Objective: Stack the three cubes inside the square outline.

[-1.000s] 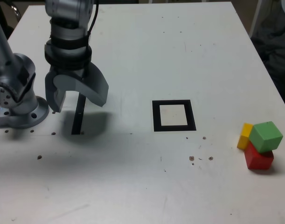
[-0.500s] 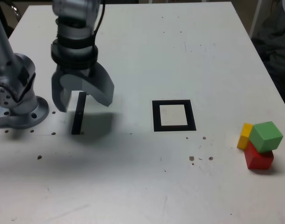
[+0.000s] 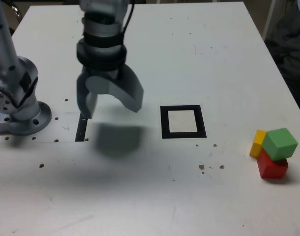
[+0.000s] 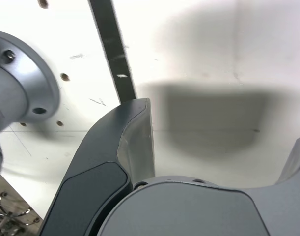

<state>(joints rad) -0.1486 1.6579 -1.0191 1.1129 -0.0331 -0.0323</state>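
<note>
Since the earlier frames the gripper [image 3: 109, 105] has travelled toward the exterior view's right, off the thin black strip [image 3: 81, 129] and nearer the square outline [image 3: 183, 121]; its jaws stand wide and empty. Green cube [image 3: 280, 142] sits atop red cube [image 3: 272, 166], yellow cube [image 3: 259, 143] touching beside, well apart from the outline; they look light, rigid, smooth-sided; best pinched across the green's opposite flat faces first.

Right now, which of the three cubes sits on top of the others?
The green cube: it rests on the red cube, beside the yellow cube.
</note>
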